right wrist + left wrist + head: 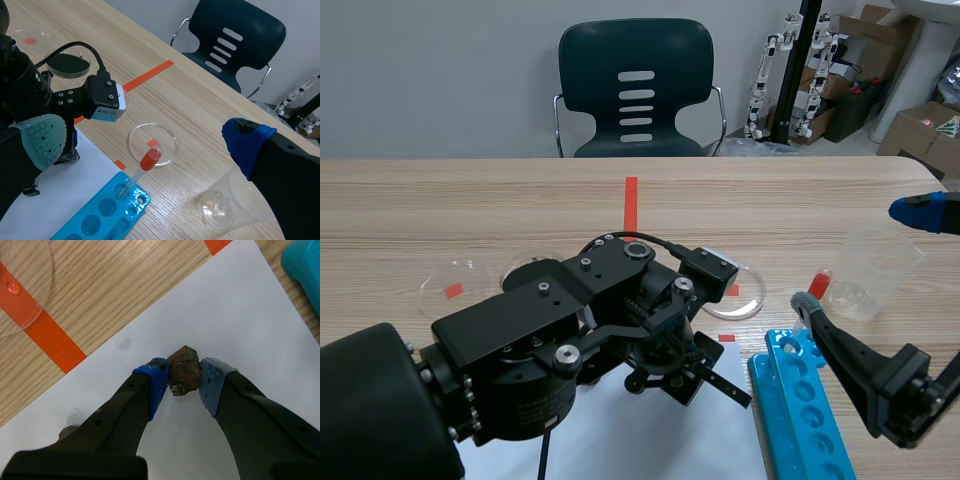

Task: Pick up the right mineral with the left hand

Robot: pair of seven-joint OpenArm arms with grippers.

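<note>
- The mineral [184,369] is a small, rough lump, dark reddish-brown, with a few pale flecks along its near edge.
- It sits pinched between the two pads [214,377] of the left gripper [185,378], one pad pressed to each side.
- It stands over the white paper [260,320]; whether it touches the sheet or hangs just clear cannot be told.

Snug at the mineral [184,371], bare sheet all around
The left gripper [183,380] squeezes it between its pads; white paper [240,315] lies free ahead and to either side. A blue tube rack [304,267] hems the sheet's right edge, a pipette [145,167] sticking up from it; a second small stone [67,432] sits tucked beside one finger.
</note>
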